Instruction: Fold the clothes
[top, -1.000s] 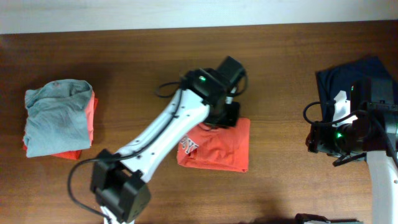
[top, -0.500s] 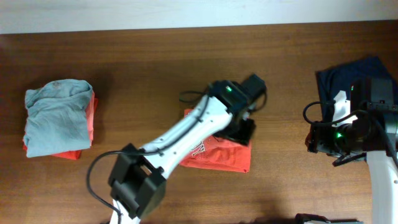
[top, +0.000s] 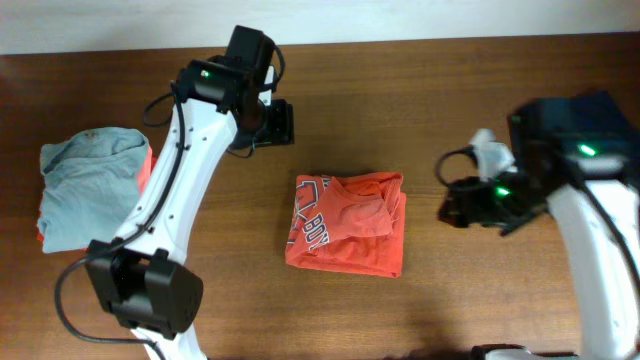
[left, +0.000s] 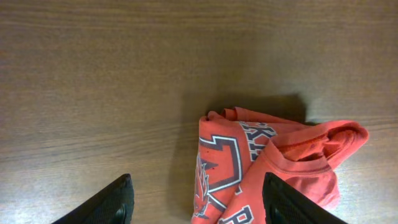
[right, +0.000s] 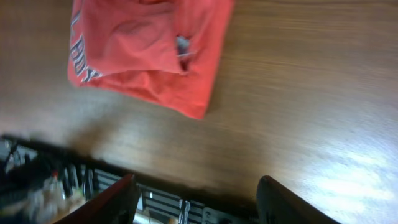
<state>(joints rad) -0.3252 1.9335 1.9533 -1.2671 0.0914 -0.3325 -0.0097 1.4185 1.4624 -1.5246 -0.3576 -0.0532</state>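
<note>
The orange-red T-shirt (top: 345, 225) with white-and-navy lettering lies folded into a rough rectangle at the table's middle, also seen in the left wrist view (left: 267, 162) and the right wrist view (right: 149, 43). My left gripper (top: 281, 122) hangs over bare wood behind and left of it, open and empty (left: 198, 186). To the shirt's right, my right gripper (top: 452, 205) also stands open with nothing in it (right: 196, 186), apart from the cloth. A grey T-shirt (top: 90, 180) lies on another orange one (top: 147, 185) at the far left. A navy T-shirt (top: 600, 108) lies at the far right, partly under my right arm.
The table's front edge (right: 186, 186) shows in the right wrist view, with dark clutter below it. A pale wall strip (top: 400, 20) runs along the table's back. Bare wood (top: 220, 230) separates the three cloth piles.
My left gripper opened, let go of the orange-red shirt and swung away to the back left. My right arm moved left from above the navy shirt toward the folded shirt.
</note>
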